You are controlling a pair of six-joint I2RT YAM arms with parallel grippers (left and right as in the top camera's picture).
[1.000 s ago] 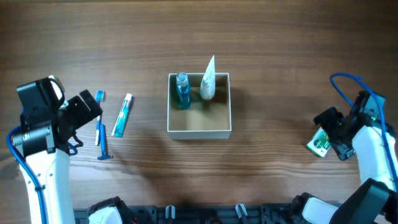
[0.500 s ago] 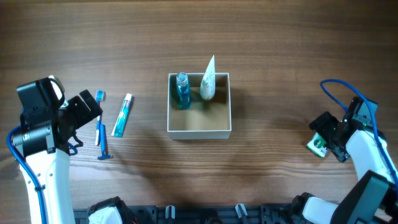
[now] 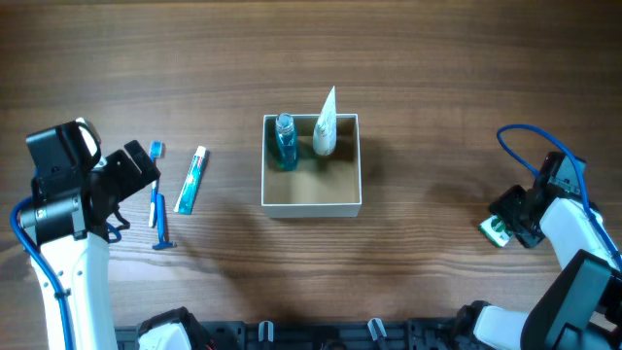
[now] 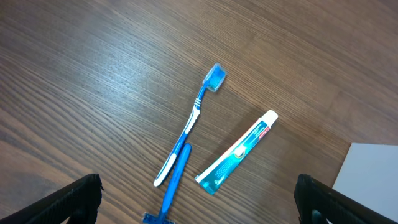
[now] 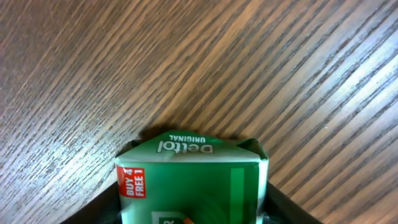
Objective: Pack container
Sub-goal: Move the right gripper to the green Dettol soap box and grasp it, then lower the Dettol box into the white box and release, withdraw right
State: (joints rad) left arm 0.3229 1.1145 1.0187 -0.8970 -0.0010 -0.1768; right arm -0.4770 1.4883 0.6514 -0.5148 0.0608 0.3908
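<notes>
**Left tool spread by the toiletries, right tool pinching a soap box**

Left tool (image 3: 136, 170) is what I see first, near the left edge of the table (image 3: 437, 58). Its fingers are spread wide: on my left wrist feed they sit at the two bottom corners of the picture with the razor's head and wood between them, gripping nothing.

Just to its right lie three items flat on the table. A blue and white toothbrush (image 4: 193, 118) points its head toward the far edge. A blue razor (image 4: 171, 186) lies alongside the brush handle and touches it, on the near-edge side. A toothpaste tube (image 4: 239, 152) lies a little further right, apart from both, with its white cap toward the far edge.

The container (image 3: 311, 208) stands at the middle of the table, well apart from both arms. Inside it, against the far wall, a blue bottle (image 3: 284, 141) stands in the far-left corner and a white tube (image 3: 325, 124) stands beside it, its tip rising over the rim. The rest of the tan floor is bare.

Near the right edge, the right tool (image 3: 510, 226) is pinching a green soap box (image 5: 193, 180) printed "Dettol Original". On my right wrist feed the box sits between the dark fingers. It still rests on the wood.
</notes>
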